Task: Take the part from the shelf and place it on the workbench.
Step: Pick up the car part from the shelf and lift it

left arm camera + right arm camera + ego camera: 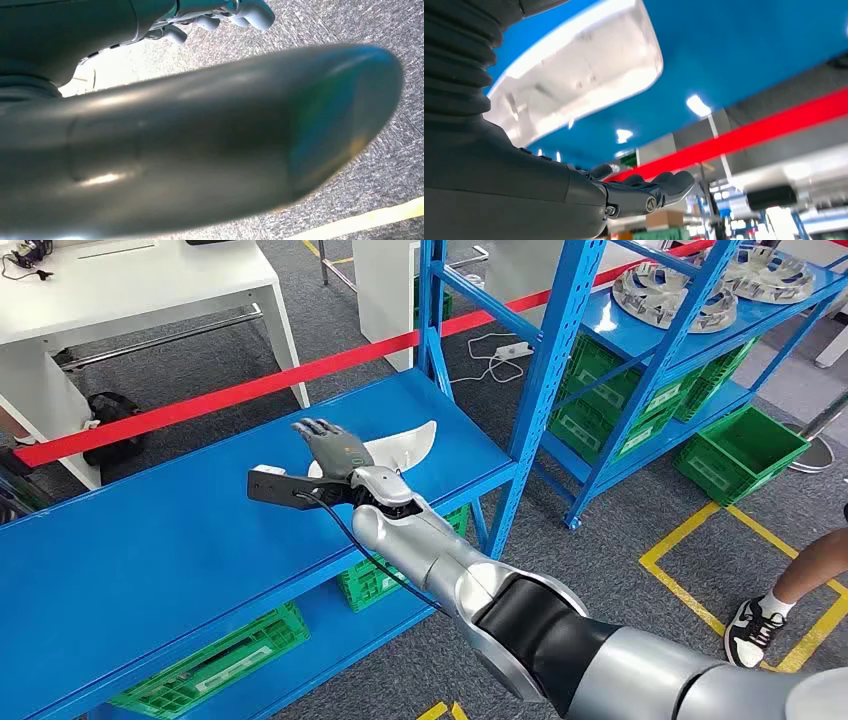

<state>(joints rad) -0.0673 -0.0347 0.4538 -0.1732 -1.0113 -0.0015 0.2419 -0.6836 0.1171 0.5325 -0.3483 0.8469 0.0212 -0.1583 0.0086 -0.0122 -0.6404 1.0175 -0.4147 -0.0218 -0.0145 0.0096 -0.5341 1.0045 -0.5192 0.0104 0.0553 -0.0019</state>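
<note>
Workshop: blue steel shelving [560, 350], green crates [738, 452], yellow floor tape [700, 540].

The white part [405, 448] on the blue shelf [150, 550] is partly covered by the right hand [335, 450], so its near end can't be seen. In the right wrist view the part [589, 75] is blurred and runs behind the ribbed cover. Left wrist view is mostly a dark blurred shape (robot body); the left hand [235, 12] is cut at the edge, grip unreadable. A person's leg and shoe [755, 630] are cut by the frame. Wheel-like parts [675, 295] on the far rack are cropped.
</note>
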